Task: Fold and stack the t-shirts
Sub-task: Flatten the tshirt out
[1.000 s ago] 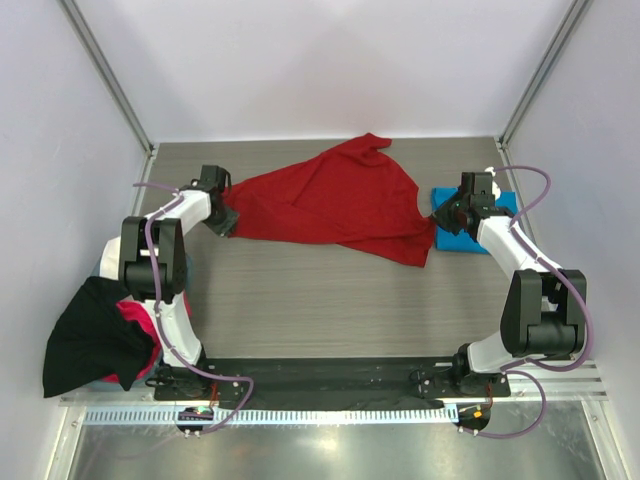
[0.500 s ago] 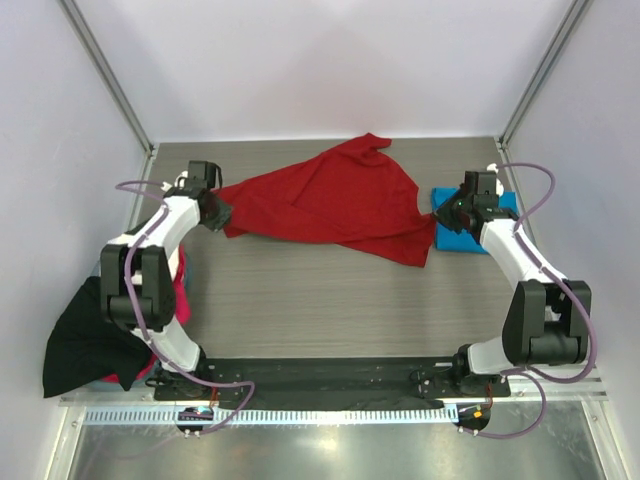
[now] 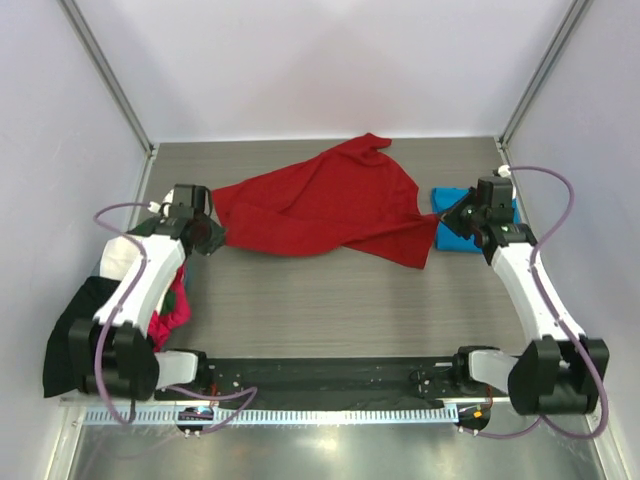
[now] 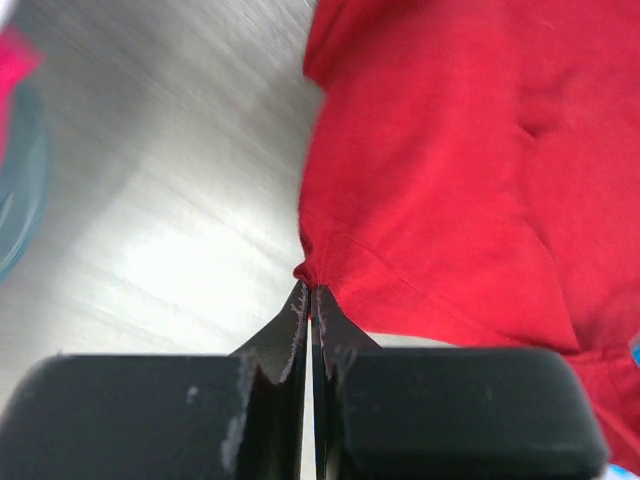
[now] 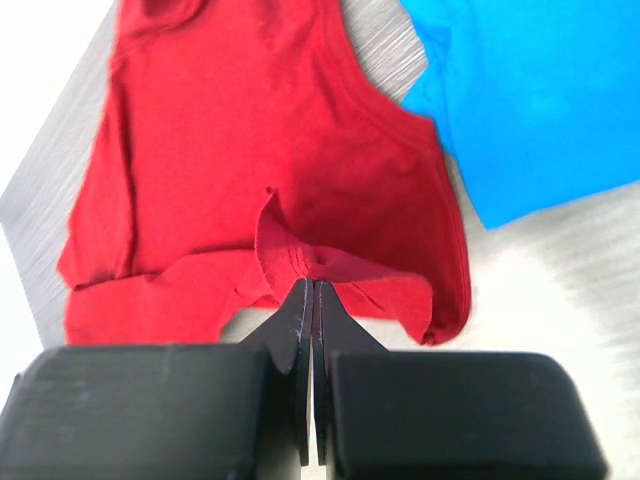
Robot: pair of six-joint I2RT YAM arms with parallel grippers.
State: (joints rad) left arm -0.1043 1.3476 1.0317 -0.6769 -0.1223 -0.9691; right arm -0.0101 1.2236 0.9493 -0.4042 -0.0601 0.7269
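Note:
A deep red t-shirt [image 3: 322, 205] lies stretched across the back of the table, a point reaching toward the far wall. My left gripper [image 3: 213, 232] is shut on its left corner; the pinch shows in the left wrist view [image 4: 309, 285]. My right gripper [image 3: 447, 222] is shut on a hem fold at its right edge, seen in the right wrist view [image 5: 313, 280]. The red cloth [image 5: 250, 170] spreads beyond the fingertips. A bright blue folded t-shirt [image 3: 463, 235] lies at the right under the right gripper, and it also shows in the right wrist view [image 5: 540, 100].
A heap of black [image 3: 78, 340], magenta [image 3: 172, 305] and white [image 3: 118, 255] shirts hangs over the table's left edge beside the left arm. Metal frame posts [image 3: 110, 85] stand at the back corners. Bare wood-grain table [image 3: 330, 310] lies in front of the red shirt.
Both grippers have risen, the left also moving a little to the left and toward the near side. The red shirt's left corner has followed, lifting the cloth's left end off the table.

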